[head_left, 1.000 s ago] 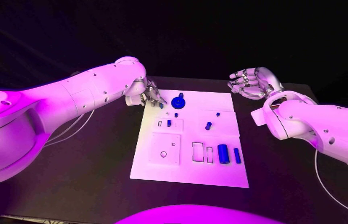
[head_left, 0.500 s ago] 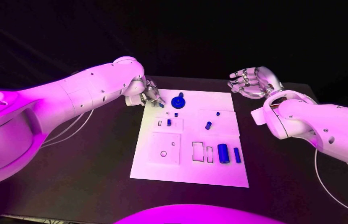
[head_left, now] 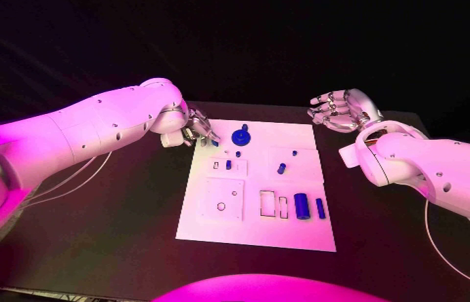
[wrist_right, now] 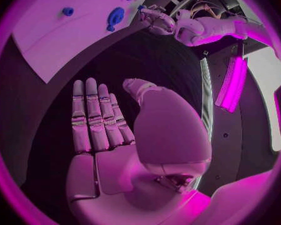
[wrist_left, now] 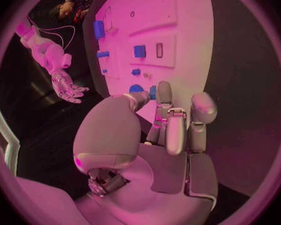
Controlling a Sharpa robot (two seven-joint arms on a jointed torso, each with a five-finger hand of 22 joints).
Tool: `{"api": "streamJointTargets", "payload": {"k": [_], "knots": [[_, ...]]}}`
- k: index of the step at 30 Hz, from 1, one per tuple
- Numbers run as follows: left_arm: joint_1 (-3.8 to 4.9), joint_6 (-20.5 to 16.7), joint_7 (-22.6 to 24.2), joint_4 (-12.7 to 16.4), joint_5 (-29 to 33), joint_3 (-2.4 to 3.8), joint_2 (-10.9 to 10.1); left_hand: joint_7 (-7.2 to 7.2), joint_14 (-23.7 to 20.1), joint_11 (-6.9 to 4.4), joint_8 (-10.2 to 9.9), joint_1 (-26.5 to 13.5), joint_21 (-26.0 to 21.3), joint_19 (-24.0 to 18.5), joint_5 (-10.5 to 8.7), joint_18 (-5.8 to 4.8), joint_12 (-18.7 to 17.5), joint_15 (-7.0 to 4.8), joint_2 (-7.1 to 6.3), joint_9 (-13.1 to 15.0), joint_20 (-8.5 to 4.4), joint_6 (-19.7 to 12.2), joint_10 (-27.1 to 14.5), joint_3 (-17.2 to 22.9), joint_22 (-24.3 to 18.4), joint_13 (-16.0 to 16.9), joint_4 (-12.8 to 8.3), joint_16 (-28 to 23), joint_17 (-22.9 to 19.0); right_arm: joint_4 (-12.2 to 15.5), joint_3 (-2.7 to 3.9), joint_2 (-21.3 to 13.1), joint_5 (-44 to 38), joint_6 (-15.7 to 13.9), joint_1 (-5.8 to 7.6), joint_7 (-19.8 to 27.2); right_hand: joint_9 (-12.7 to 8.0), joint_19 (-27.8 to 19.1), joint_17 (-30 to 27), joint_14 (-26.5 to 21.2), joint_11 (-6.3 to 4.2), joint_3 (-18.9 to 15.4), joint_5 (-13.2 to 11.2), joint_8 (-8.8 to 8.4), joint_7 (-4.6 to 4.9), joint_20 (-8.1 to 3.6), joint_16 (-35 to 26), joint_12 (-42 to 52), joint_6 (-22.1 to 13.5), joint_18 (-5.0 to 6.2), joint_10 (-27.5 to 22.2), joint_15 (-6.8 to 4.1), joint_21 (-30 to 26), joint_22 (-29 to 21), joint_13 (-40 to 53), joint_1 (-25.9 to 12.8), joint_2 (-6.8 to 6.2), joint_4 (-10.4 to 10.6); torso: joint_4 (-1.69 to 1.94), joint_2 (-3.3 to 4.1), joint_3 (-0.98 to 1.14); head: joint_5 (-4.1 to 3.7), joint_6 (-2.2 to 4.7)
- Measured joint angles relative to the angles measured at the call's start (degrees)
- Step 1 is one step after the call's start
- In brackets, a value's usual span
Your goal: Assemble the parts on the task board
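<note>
Silver fingers of the left hand [head_left: 193,131] hang together, pointing down over the far left corner of the task board [head_left: 225,227], and a small blue part can be seen at their tips; most likely they pinch it. Just beside them a round blue part [head_left: 241,137] lies near the board's far edge. The right hand [head_left: 338,112] hovers off the board's far right corner over the black table [head_left: 117,248], fingers straight, side by side, palm bare. Smaller blue parts [head_left: 303,207] sit mid-board and towards its near right side.
</note>
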Motion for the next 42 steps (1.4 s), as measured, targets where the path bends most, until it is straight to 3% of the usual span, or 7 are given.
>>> {"api": "streamJointTargets", "payload": {"k": [5, 10, 12, 16, 22, 24, 42], "knots": [[-0.02, -1.1, 0.1, 4.6, 0.2, -0.07, -2.5, -0.15, 0.0, -0.10, 0.4, -1.2, 0.6, 0.5, -0.01, 0.01, 0.0, 0.00, -0.66, 0.0, -0.07, 0.2, 0.5, 1.4, 0.7, -0.2, -0.9, 0.4, 0.0, 0.0, -0.02, -0.1, 0.0, 0.1, -0.05, 0.0, 0.0, 0.0, -0.1, 0.0, 0.00, 0.1, 0.0, 0.00, 0.00, 0.00, -0.3, 0.0, 0.0, 0.00, 0.0, 0.00, 0.0, -0.3, 0.0, 0.0, 0.01, -0.1, 0.02, -0.01, 0.00, 0.15, -0.04], [-0.74, -3.0, 0.2, 9.0, -1.3, -0.24, -4.4, -0.45, 0.2, -0.40, 0.7, -2.4, 1.1, 1.4, -0.01, 0.00, 0.0, -0.20, -1.23, 0.5, -0.33, 0.5, 1.2, 1.9, 1.7, -0.6, -0.5, 0.8, 0.0, 0.0, -0.04, -0.2, 0.0, 0.1, -0.13, 0.0, 0.0, 0.0, -0.1, 0.0, 0.00, 0.2, 0.0, 0.00, 0.00, 0.00, -0.3, 0.0, 0.0, 0.00, 0.0, 0.00, 0.0, -0.3, 0.0, -0.2, 0.24, -0.2, 0.09, -0.05, -0.04, 0.37, -0.07], [-1.04, -3.8, 0.3, 10.1, -2.3, -0.32, -4.9, -0.45, 0.0, -0.48, 0.7, -2.8, 1.3, 1.5, -0.03, 0.00, 0.0, -0.41, -1.20, 0.8, -0.28, 0.5, 1.3, 3.2, 2.0, -0.6, -1.7, 0.8, 0.0, 0.0, -0.04, -0.3, 0.0, 0.2, -0.15, 0.0, 0.0, 0.0, -0.1, 0.0, 0.00, 0.2, 0.0, 0.00, 0.00, 0.00, -0.3, 0.0, 0.0, 0.00, 0.0, 0.00, 0.0, -0.3, 0.0, -0.2, 0.24, -0.2, 0.11, -0.07, -0.06, 0.47, -0.12], [-1.52, -5.4, 0.5, 11.9, -5.3, -0.74, -5.7, -0.45, 0.0, -0.51, 0.7, -3.2, 1.6, 1.7, -0.07, 0.00, 0.0, -0.41, -1.55, 0.8, -0.46, 0.5, 1.8, 3.5, 2.3, -0.8, -1.4, 1.0, 0.0, 0.1, -0.04, -0.3, 0.0, 0.2, -0.21, 0.0, 0.0, 0.0, -0.1, 0.0, 0.00, 0.2, 0.0, 0.00, 0.00, 0.00, -0.3, 0.0, 0.0, 0.00, 0.0, 0.00, 0.0, -0.3, 0.0, -0.2, 0.24, -0.2, 0.10, -0.07, -0.06, 0.73, -0.14], [-2.12, -6.7, 0.7, 13.7, -9.2, -1.26, -6.3, -0.74, 0.0, -0.71, 1.1, -3.9, 2.1, 2.3, -0.07, 0.00, 0.0, -0.41, -1.81, 1.2, -0.50, 0.7, 2.4, 3.7, 3.1, -0.9, -1.2, 1.0, 0.0, 0.1, -0.05, -0.3, 0.0, 0.2, -0.27, 0.0, 0.0, 0.0, -0.1, 0.0, 0.00, 0.2, 0.0, 0.00, 0.00, 0.00, -0.3, 0.0, 0.0, 0.00, 0.0, 0.00, 0.0, -0.4, 0.0, -0.2, 0.24, -0.2, 0.00, 0.01, -0.06, 0.99, -0.31], [-2.29, -7.0, 0.7, 14.1, -10.5, -1.37, -6.3, -0.74, 0.0, -0.72, 1.1, -4.6, 2.3, 2.6, -0.11, 0.00, 0.0, -0.41, -2.06, 1.3, -0.58, 0.8, 2.4, 6.1, 3.5, -1.0, -3.4, 1.1, 0.0, 0.1, -0.06, -0.3, 0.0, 0.3, -0.30, 0.0, 0.0, 0.0, -0.1, 0.0, 0.00, 0.2, 0.0, 0.00, 0.00, 0.00, -0.3, 0.0, 0.0, 0.00, 0.0, 0.00, 0.0, -0.4, 0.0, -0.2, 0.24, -0.2, -0.02, 0.03, -0.06, 1.04, -0.36], [-2.97, -7.0, 0.6, 16.6, -15.1, -1.65, -7.0, -0.84, 0.0, -0.91, 1.7, -5.8, 2.7, 3.3, 0.68, 0.00, 0.0, -0.81, -2.53, 1.3, -0.79, 1.3, 3.0, 6.3, 4.4, -1.1, -3.3, 1.5, 0.0, 0.1, -0.07, -0.4, 0.0, 0.3, -0.38, 0.0, 0.0, 0.0, -0.1, 0.0, 0.00, 0.2, 0.2, 0.00, 0.00, 0.00, -0.3, 0.0, 0.0, 0.00, 0.0, 0.00, 0.0, -0.5, 0.0, -0.2, 0.23, -0.2, -0.08, 0.08, -0.01, 1.31, -0.87]]}}
